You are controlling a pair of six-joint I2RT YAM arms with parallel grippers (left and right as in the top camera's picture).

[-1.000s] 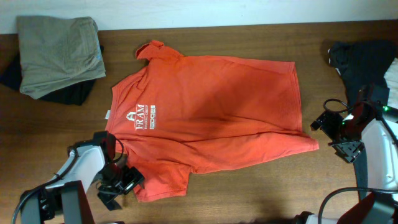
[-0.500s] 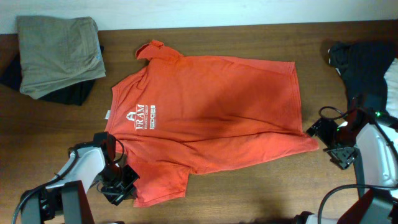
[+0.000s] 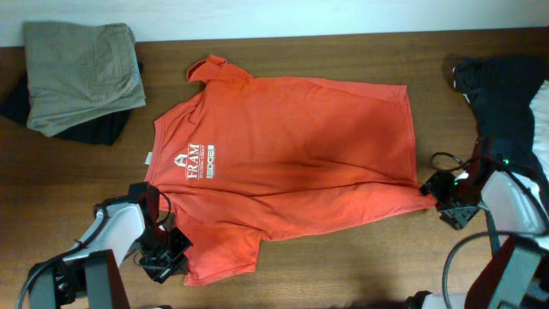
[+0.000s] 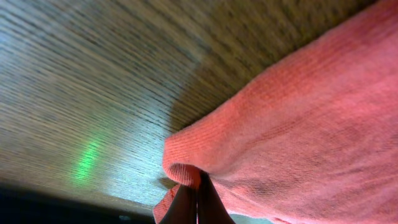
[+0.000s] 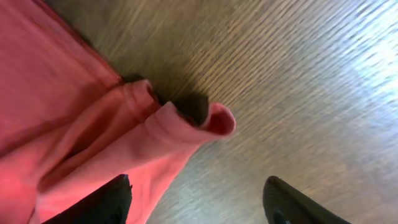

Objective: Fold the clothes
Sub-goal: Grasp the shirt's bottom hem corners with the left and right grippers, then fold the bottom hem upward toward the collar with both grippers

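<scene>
The red-orange T-shirt (image 3: pixel 283 163) lies spread flat on the wooden table, white lettering toward the left. My left gripper (image 3: pixel 167 253) sits at the near-left sleeve edge. In the left wrist view its jaws (image 4: pixel 198 200) are pressed together on a fold of the shirt's fabric (image 4: pixel 298 124). My right gripper (image 3: pixel 442 196) is at the shirt's near-right hem corner. In the right wrist view it (image 5: pixel 196 199) is open. Its left finger (image 5: pixel 102 200) is over the red cloth (image 5: pixel 74 124) and its right finger (image 5: pixel 289 202) over bare wood, with the curled corner ahead.
A folded khaki garment (image 3: pixel 81 73) rests on a black one (image 3: pixel 103 129) at the back left. Another black garment (image 3: pixel 506 86) lies at the back right, close behind my right arm. Bare table (image 3: pixel 343 266) runs along the front edge.
My left gripper has shut on the sleeve edge. My right gripper has slid left to the hem corner, and its jaws have narrowed a little.
</scene>
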